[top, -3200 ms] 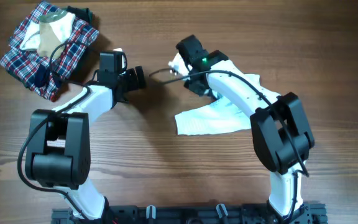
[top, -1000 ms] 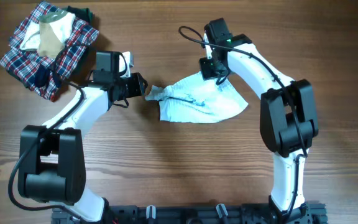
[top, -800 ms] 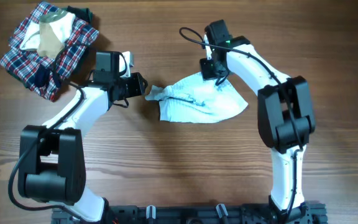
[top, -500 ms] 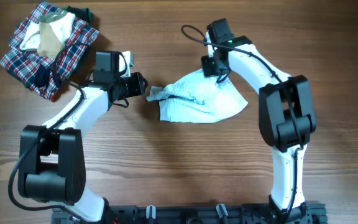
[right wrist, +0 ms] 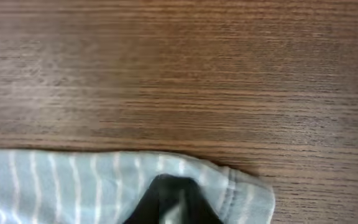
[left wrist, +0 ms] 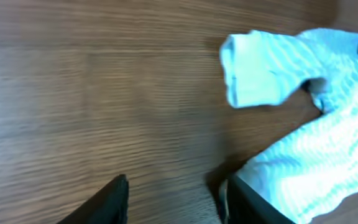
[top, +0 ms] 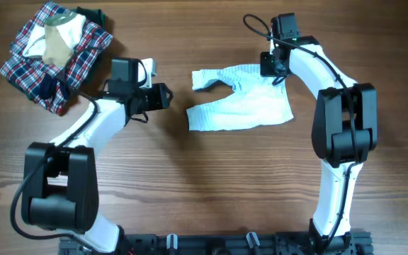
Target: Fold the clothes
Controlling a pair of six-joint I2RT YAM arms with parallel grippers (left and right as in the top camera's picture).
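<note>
The clothes (top: 243,106), a small pale blue-white striped garment, lie spread flat in the middle of the wooden table, one sleeve (top: 207,76) pointing left. My right gripper (top: 273,67) is at the garment's far right corner. In the right wrist view its dark fingertips (right wrist: 173,200) stand close together on the hem of the clothes (right wrist: 61,186); whether they pinch the fabric I cannot tell. My left gripper (top: 164,96) is open a short way left of the garment, touching nothing. In the left wrist view bare wood shows between its fingers (left wrist: 114,202), with the clothes (left wrist: 309,155) off to the right.
A pile of red-navy-white plaid and beige garments (top: 52,53) sits at the far left corner of the table. A black rail (top: 211,244) runs along the near edge between the two arm bases.
The right gripper moved right and away, dragging the garment along and spreading it out. The left gripper's jaws narrowed.
</note>
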